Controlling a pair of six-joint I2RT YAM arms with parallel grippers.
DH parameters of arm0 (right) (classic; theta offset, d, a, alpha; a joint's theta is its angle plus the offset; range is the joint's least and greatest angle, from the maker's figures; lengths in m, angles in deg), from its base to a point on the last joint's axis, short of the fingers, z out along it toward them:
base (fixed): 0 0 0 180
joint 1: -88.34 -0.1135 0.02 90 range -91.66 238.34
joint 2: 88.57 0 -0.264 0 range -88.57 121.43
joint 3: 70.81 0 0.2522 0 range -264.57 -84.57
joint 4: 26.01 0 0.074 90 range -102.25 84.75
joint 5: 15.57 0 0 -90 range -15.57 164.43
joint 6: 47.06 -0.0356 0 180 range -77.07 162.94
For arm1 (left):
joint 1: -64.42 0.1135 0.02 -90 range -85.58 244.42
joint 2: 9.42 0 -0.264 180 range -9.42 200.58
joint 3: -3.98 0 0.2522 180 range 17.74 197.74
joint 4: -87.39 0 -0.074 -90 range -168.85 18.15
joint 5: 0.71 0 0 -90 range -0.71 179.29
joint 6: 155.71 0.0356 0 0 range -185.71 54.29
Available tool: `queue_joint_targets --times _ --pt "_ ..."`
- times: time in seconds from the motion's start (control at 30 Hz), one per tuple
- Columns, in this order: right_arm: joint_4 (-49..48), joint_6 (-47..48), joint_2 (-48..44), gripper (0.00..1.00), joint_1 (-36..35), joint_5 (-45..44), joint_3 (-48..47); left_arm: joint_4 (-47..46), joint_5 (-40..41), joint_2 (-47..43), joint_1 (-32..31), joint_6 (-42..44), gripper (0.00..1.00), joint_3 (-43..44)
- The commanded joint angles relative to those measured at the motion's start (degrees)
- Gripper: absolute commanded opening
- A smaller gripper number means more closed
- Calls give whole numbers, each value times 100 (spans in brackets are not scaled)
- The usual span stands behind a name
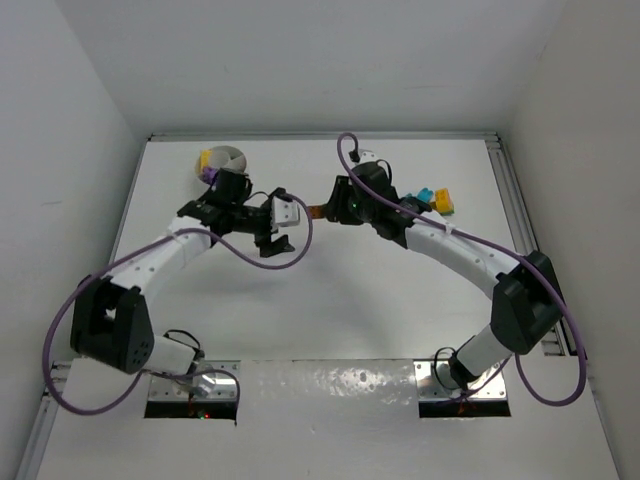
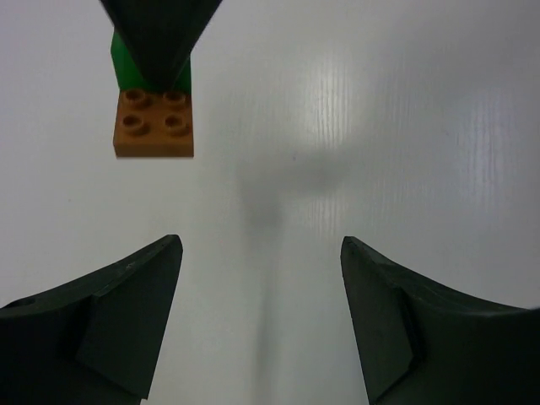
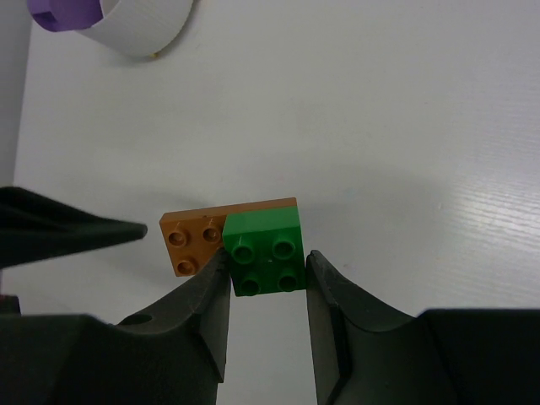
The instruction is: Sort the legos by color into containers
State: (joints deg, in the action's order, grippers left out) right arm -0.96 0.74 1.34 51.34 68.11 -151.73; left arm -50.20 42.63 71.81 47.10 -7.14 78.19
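Right gripper [image 3: 267, 268]: jaws narrow, pinching green brick [image 3: 266, 245] by its sides, well above table [image 3: 405, 126].
Stack: green brick looks stuck onto orange brick [image 3: 190, 240]; prob. must be split before sorting.
Left gripper [image 2: 260, 253]: wide, empty, near the pair, likely to brace the orange brick.
Bowl [image 3: 143, 29]: well apart, purple brick [image 3: 59, 13] inside.

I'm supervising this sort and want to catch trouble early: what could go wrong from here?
1. The green brick, between the right gripper jaws, looks stacked on the orange brick. Both are already lifted and may go into one container, mixing the colors.
2. The open left gripper hovers close beside those bricks, so the two arms could bump.
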Motion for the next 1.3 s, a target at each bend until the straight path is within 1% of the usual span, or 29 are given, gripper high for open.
queue_joint_targets --times 0.0,0.07,0.27,0.37,0.53,0.63,0.8,0.87,0.93,0.97,1.0,1.07,1.23,1.27 --pt "-469 -316 -44 0 -36 123 -289 -1626 692 -583 -131 -1013 74 -24" --pt "-549 -254 -44 0 -97 167 -280 -1459 719 -486 -131 -1014 73 116" --pt "-531 -184 114 0 -247 299 -386 -1941 886 -301 -245 -1163 73 134" --pt "-505 -166 167 0 -273 369 -439 -1889 773 -152 -272 -1005 72 239" --pt "-522 -158 194 0 -291 334 -526 -1529 421 -29 -351 -672 64 319" --pt "-531 -166 246 0 -291 351 -570 -1432 324 -20 -439 -636 59 310" --pt "-549 -228 317 0 -291 317 -597 -1467 236 -11 -553 -636 59 345" --pt "-575 -219 317 0 -291 290 -606 -1345 236 24 -562 -549 59 345" --pt "-610 -202 317 0 -291 290 -623 -1248 270 33 -562 -451 51 336" --pt "-619 -201 317 0 -291 290 -632 -1247 288 33 -562 -469 41 345" --pt "-619 -201 325 0 -291 290 -632 -1273 315 33 -562 -495 36 354" --pt "-619 -201 317 0 -291 290 -632 -1282 367 42 -562 -513 31 363" --pt "-637 -201 317 0 -291 272 -650 -1291 526 86 -562 -522 32 389" --pt "-628 -184 317 0 -291 264 -658 -1204 543 103 -562 -469 42 406"
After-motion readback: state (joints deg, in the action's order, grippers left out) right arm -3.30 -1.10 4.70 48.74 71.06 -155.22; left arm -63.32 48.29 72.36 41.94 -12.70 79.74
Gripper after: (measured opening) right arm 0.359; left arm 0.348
